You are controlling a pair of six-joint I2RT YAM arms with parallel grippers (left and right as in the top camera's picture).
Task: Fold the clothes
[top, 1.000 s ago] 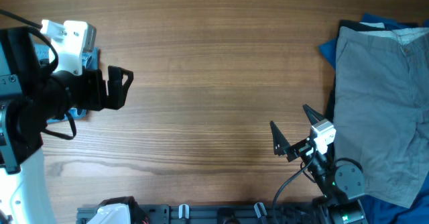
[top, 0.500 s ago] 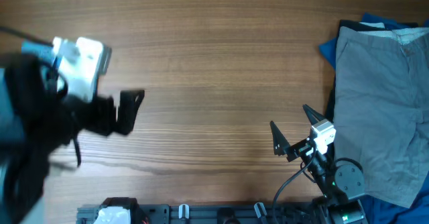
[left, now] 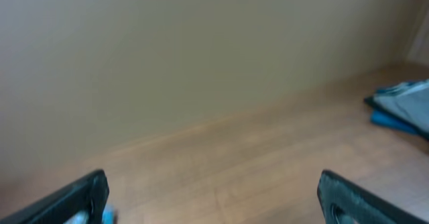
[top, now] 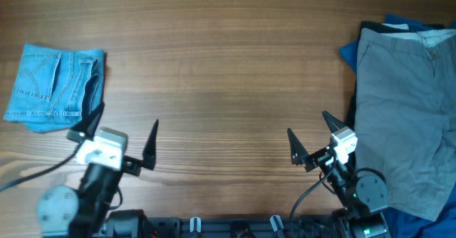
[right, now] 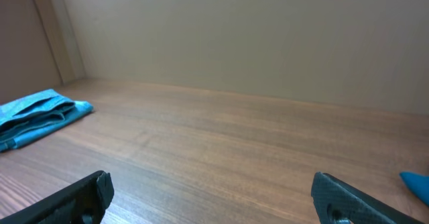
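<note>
A folded pair of light blue denim shorts (top: 55,87) lies at the far left of the table; it also shows at the left of the right wrist view (right: 37,115). A pile of clothes with grey shorts (top: 402,102) on top of a blue garment (top: 348,51) lies at the right edge; it shows blurred in the left wrist view (left: 405,103). My left gripper (top: 122,140) is open and empty near the front edge, just below the denim shorts. My right gripper (top: 312,142) is open and empty near the front, left of the grey shorts.
The wooden table (top: 228,74) spans the view between the two lots of clothes. A black rail with mounts (top: 214,227) runs along the front edge. A beige wall (right: 234,29) stands behind the table.
My left arm has swung back from over the denim shorts at the far left to the front edge, uncovering the folded shorts. The right arm has not moved.
</note>
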